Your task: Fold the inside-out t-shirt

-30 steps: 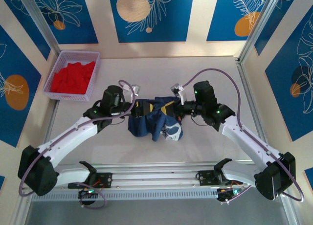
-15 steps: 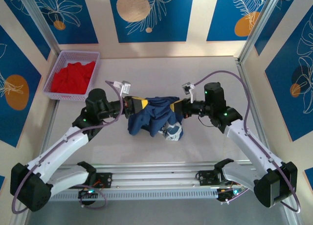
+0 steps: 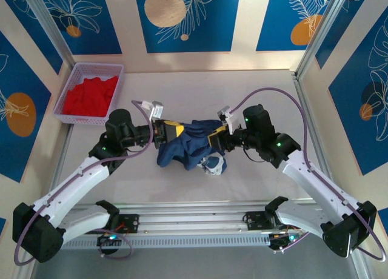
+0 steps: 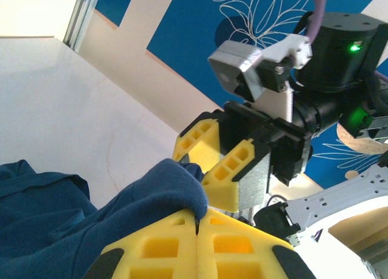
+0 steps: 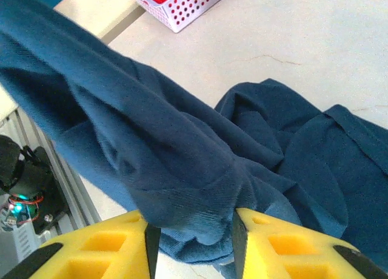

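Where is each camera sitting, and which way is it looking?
Top camera: up high behind the arms, looking down at the table; both arms show, the left gripper and right gripper at the t-shirt.
Left wrist: rides the left arm, looking across the cloth at the right gripper; its own yellow fingers pinch the shirt.
Right wrist: rides the right arm, looking down at the shirt; its own fingers stand apart, cloth between.
Shared: top and right wrist both see the basket.

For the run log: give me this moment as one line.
left gripper: shut on t-shirt | right gripper: jaws apart, cloth between | t-shirt: bunched, not yet folded
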Robot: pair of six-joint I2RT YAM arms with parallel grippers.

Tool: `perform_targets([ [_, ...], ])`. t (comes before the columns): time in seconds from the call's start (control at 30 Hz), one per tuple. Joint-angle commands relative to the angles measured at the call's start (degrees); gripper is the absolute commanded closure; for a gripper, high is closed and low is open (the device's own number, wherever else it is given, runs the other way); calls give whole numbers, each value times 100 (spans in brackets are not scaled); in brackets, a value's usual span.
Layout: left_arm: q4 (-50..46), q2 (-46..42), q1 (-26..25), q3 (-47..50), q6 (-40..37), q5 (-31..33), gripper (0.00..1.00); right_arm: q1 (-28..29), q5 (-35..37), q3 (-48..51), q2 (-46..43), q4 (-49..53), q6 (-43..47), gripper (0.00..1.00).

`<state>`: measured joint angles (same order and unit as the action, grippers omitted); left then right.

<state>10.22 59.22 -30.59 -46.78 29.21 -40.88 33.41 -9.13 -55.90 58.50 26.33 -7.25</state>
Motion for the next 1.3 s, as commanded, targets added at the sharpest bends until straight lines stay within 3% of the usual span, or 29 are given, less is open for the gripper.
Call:
perform_targets([
  [0.0, -63, 59, 35, -230, -179, -34, 100, 241, 267, -351, 1, 80, 471, 60],
  [0.5, -103, 99, 35, -243, -153, -30, 100, 1072, 1507, -1052, 742, 530, 1311, 55],
  [0.7, -146, 79, 36, -235, -170, -5, 100, 1246, 2733, -1247, 871, 677, 1321, 55],
  [0.93, -166, 55, 35, -226, -169, -7, 100, 1255, 2083, -1278, 1118, 502, 1384, 55],
  [1.1, -495, 12, 36, -243, -410, 226, 100, 1122, 1675, -1388, 1076, 445, 1126, 89],
  [1.17, -854, 2, 35, -269, -662, 553, 100, 840, 863, -1314, 870, 319, 778, 99],
  [1.27, -1477, 26, 35, -327, -1034, 1343, 100, 330, -578, -1109, 618, -76, 135, 100],
])
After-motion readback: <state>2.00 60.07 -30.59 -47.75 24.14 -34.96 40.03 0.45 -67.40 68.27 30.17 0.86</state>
